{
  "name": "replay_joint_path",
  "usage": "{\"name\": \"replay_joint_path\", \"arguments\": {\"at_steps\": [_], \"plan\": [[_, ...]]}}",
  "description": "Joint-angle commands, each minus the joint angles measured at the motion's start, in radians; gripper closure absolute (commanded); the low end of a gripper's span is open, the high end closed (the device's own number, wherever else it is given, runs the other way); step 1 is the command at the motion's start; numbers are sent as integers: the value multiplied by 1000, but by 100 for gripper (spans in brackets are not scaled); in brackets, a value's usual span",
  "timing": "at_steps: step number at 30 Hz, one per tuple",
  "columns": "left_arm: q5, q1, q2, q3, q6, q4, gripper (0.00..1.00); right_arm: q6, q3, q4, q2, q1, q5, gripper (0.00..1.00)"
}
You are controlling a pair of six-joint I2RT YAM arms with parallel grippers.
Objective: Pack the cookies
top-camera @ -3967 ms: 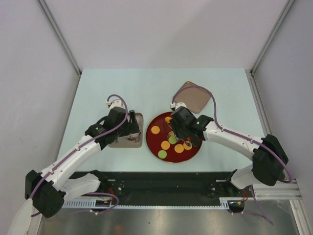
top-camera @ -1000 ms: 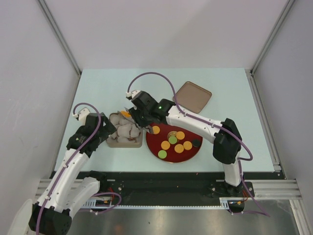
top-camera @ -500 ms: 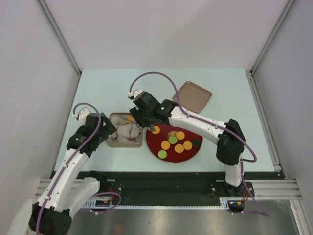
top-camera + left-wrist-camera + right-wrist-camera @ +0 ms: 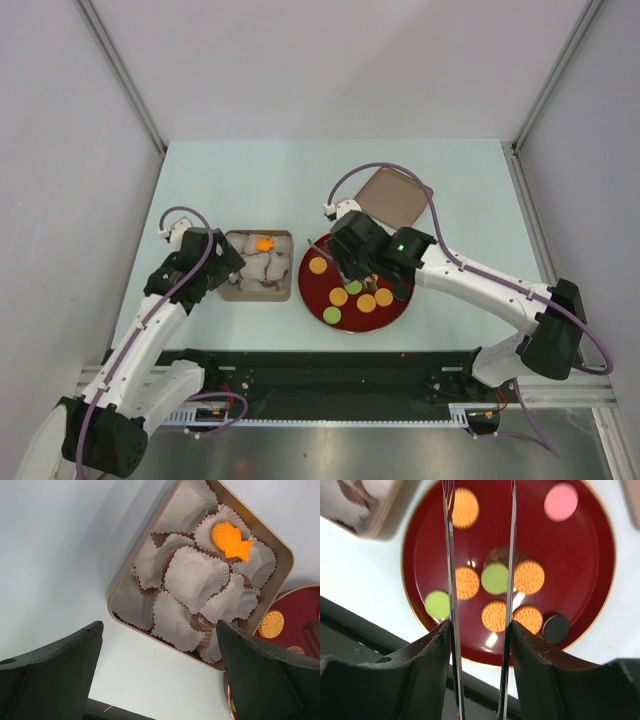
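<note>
Several orange cookies [image 4: 339, 296] and two green ones [image 4: 331, 315] lie on the dark-red plate [image 4: 308, 290]. The right wrist view also shows a pink cookie [image 4: 561, 501] and a black one [image 4: 555, 628]. My right gripper [image 4: 356, 262] hovers over the plate, shut on thin metal tongs [image 4: 449, 580]. The tong blades stand apart and empty above a green cookie [image 4: 495, 578]. An irregular orange piece [image 4: 264, 243] lies in a paper cup in the brown box [image 4: 284, 295]; it also shows in the left wrist view [image 4: 231, 540]. My left gripper [image 4: 225, 265] is open, left of the box.
The box [image 4: 120, 587] holds several pale crumpled paper cups [image 4: 192, 577]. A brown lid [image 4: 395, 197] lies behind the plate at the right. Grey walls enclose the table on three sides. A black rail runs along the near edge.
My right arm has swung right from above the box to above the plate. The orange piece now lies uncovered in the box. The left arm has moved left from above the box.
</note>
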Motion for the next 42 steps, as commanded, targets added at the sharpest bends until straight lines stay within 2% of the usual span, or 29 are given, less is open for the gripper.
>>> {"name": "replay_joint_path", "arguments": {"at_steps": [1,20,27,29,32,34,42], "plan": [[30,7,10,-1,11,37,0,37,-49,7,-1,27,38,47],[33,7,30,-7,18,51,0,48,-117,130,58,41,-80,46],[38,7,30,-18,20,59,0,51,-122,133,114,41,-74,47],[40,7,31,-23,18,59,0,53,-122,130,123,41,-71,49],[40,7,30,-23,18,57,0,56,-122,125,117,43,-67,56],[37,7,27,-21,20,57,0,54,-122,127,105,41,-59,65],[29,7,24,-11,23,51,0,45,-90,101,-13,30,-31,70]]}}
